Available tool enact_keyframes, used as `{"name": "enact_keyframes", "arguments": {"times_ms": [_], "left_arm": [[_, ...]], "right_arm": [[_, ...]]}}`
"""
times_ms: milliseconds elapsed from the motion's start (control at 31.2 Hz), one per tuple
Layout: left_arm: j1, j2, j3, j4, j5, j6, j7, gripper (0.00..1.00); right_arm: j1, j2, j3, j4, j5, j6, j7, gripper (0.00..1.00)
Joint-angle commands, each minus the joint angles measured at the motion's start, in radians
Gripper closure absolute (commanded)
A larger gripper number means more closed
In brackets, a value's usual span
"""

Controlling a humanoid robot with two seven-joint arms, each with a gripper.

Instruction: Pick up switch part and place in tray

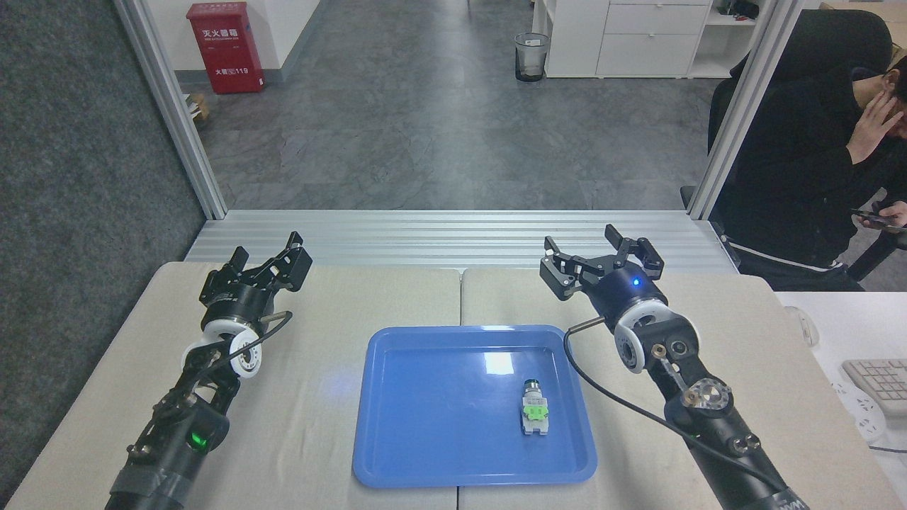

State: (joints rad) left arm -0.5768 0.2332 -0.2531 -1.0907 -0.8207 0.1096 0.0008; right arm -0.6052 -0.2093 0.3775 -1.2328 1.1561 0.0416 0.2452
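so the switch part (534,410) was lying flat inside the tray (425,467), over in its right half, silver metal end pointing away from the robot and white base toward the near rim, green block in the middle. nothing was touching it. the blue tray sat on the beige table (312,439), roughly centred across the seam between the 2 tabletops. the right gripper (602,259) was up near the far edge of the table, well apart from the tray, with its fingers spread wide and nothing between them. the left gripper (268,263) was over the far left part of the table, also spread apart and empty. off to the right a person (808,163) in black sat in a chair, hand up by the head.
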Motion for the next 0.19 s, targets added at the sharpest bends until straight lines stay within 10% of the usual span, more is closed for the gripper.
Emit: {"name": "enact_keyframes", "arguments": {"times_ms": [0, 160], "left_arm": [[0.0, 0.0, 0.0, 0.0, 0.0, 0.001, 0.001, 0.0], [0.0, 0.0, 0.0, 0.0, 0.0, 0.001, 0.001, 0.0]], "right_arm": [[-0.122, -0.084, -0.071, 0.288, -0.039, -0.016, -0.036, 0.0], [-0.114, -0.119, -0.071, 0.309, -0.082, -0.026, -0.096, 0.0]]}}
